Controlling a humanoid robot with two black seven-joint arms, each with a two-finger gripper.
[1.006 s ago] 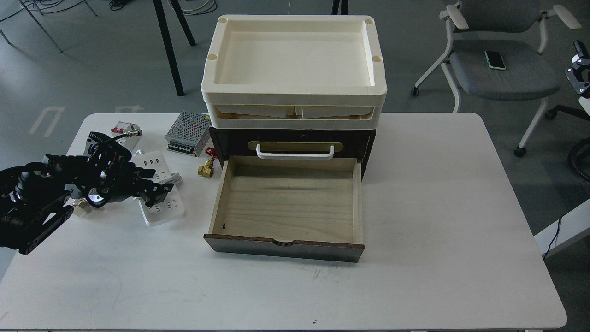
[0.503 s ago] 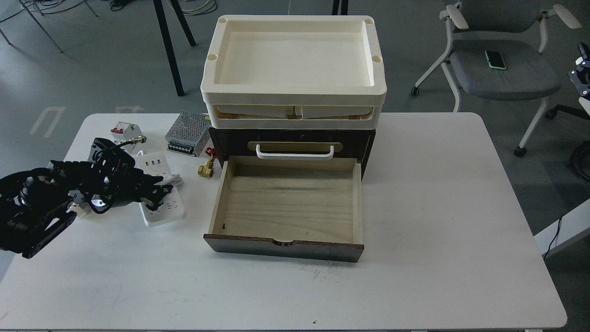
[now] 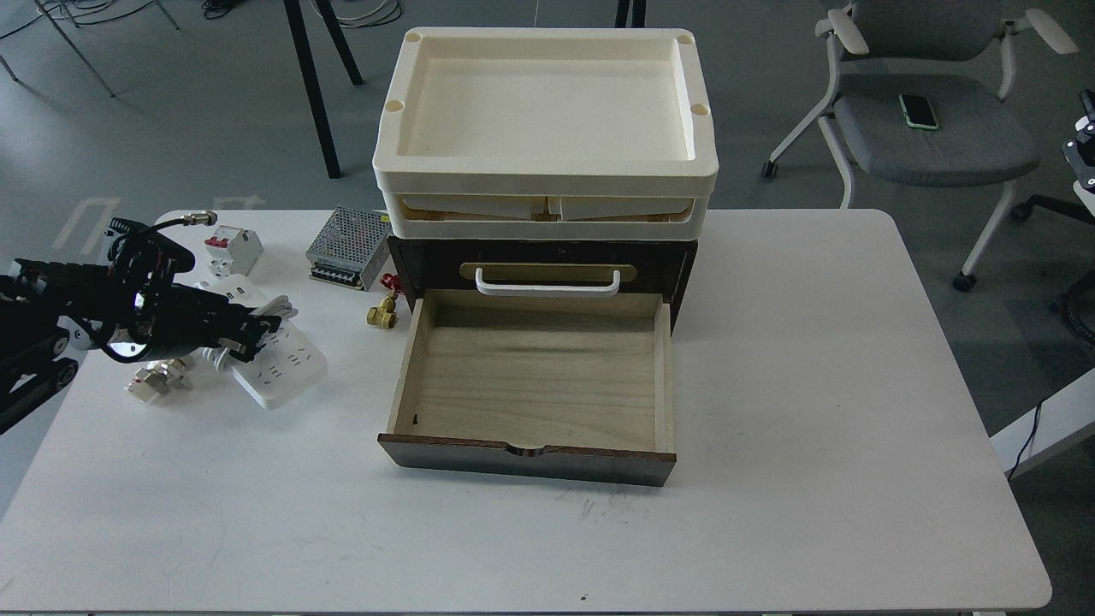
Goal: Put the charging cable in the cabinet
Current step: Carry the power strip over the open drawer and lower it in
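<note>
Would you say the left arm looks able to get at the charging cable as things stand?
Probably yes: the left gripper is already at the middle of the charging cable, left of the open drawer, with nothing between them. Whether it grips yet, I cannot tell.

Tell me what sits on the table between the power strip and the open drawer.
In the head view, only bare white table lies between the charging cable and the open drawer of the cabinet. A small brass fitting sits further back, near the drawer's corner.

Charging cable (image 3: pixel 278 364): flat white power strip, cord coiled around its middle, skewed at the left gripper near the desk's left edge. Cabinet (image 3: pixel 543 257): dark brown wooden box at the desk's rear edge, centred; lower pale-wood drawer pulled fully open.
</note>
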